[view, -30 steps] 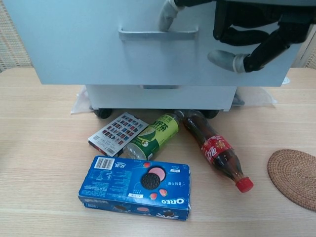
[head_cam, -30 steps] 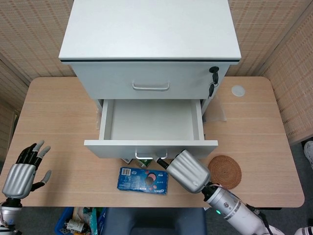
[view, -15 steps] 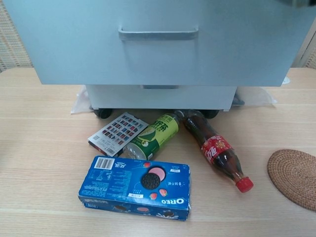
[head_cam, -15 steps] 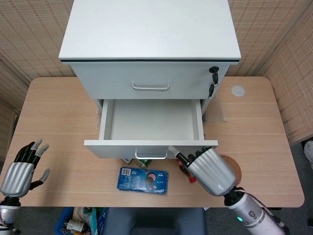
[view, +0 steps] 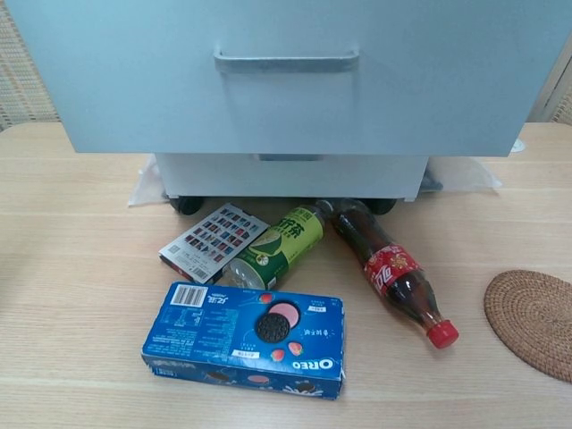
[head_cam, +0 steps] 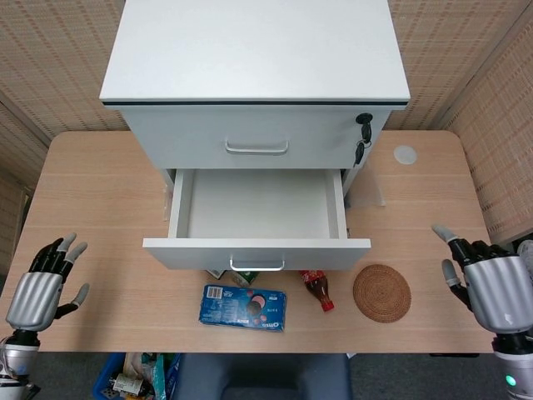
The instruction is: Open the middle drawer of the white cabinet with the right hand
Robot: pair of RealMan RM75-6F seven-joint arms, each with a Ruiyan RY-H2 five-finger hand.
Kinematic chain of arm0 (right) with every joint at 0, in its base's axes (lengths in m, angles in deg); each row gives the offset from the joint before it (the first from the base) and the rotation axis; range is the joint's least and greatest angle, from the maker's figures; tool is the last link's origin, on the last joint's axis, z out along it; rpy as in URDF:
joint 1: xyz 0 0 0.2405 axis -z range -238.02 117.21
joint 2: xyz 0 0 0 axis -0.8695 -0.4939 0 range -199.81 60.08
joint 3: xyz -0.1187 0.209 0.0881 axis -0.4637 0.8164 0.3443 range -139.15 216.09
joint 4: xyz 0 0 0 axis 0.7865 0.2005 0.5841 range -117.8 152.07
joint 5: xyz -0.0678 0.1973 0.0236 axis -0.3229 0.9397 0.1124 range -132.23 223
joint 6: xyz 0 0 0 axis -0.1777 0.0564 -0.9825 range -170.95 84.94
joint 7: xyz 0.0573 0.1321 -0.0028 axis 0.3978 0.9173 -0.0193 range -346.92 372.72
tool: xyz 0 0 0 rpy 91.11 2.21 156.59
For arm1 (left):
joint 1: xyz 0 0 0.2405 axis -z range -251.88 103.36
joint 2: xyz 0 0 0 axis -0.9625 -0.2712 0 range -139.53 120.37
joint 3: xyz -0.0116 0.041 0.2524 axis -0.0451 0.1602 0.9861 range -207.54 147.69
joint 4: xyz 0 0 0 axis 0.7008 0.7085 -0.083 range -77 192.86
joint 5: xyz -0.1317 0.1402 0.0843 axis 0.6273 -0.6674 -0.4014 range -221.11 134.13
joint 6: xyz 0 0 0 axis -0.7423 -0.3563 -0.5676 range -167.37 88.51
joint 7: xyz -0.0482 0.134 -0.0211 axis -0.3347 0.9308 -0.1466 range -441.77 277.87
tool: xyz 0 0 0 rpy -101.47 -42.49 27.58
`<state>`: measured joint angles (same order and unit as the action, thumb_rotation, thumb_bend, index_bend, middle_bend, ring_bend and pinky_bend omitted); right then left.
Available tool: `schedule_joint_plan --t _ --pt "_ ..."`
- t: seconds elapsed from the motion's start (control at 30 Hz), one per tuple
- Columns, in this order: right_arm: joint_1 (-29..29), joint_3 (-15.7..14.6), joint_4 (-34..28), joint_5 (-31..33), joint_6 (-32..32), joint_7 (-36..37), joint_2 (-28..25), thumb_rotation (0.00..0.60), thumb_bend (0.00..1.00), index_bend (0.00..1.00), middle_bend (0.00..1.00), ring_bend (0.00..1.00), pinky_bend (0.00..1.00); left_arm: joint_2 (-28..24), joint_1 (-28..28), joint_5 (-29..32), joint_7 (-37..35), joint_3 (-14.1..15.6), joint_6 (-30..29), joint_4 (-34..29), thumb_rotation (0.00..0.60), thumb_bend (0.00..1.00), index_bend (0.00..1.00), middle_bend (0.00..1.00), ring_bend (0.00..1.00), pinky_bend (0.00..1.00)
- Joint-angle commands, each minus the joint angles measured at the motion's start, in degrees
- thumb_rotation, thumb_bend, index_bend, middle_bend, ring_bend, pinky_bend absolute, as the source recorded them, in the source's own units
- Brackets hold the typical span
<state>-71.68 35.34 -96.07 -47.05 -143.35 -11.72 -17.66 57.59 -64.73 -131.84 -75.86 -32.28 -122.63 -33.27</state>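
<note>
Right robot hand point(head_cam: 491, 287) has pulled away from the handle point(head_cam: 257, 265) to the cabinet's point(head_cam: 255, 83) right, fingers spread, empty — middle drawer point(head_cam: 256, 217) stands fully out of the cabinet, task looks done.

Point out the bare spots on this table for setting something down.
Bare wood lies left of the cabinet, up to the left robot hand, and right of it around the white disc. The open drawer is empty. Below its front is crowded: Oreo box, bottles.

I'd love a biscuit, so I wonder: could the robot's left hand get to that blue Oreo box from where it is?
Probably yes. The left hand is open, and only bare table lies between it and the Oreo box, which sits in front of the drawer.
</note>
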Motion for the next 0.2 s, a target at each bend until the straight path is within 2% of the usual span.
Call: schedule_joint_plan --t 0.03,0.2 --pt "4.16 -0.42 9.59 5.16 0.79 7.18 4.41 0.6 0.35 0.19 0.33 0.32 0.5 0.5 0.12 -0.16 0.79 -0.13 -0.24 -0.43 0.6 0.36 0.12 0.04 0.04 0.11" --pt "5.18 -0.29 15.46 5.99 3.43 11.4 7.63 0.6 0.33 0.17 0.26 0.25 0.44 1.27 0.06 -0.82 1.65 -0.18 -1.11 -0.69 0.6 0.36 0.12 0.04 0.04 0.11"
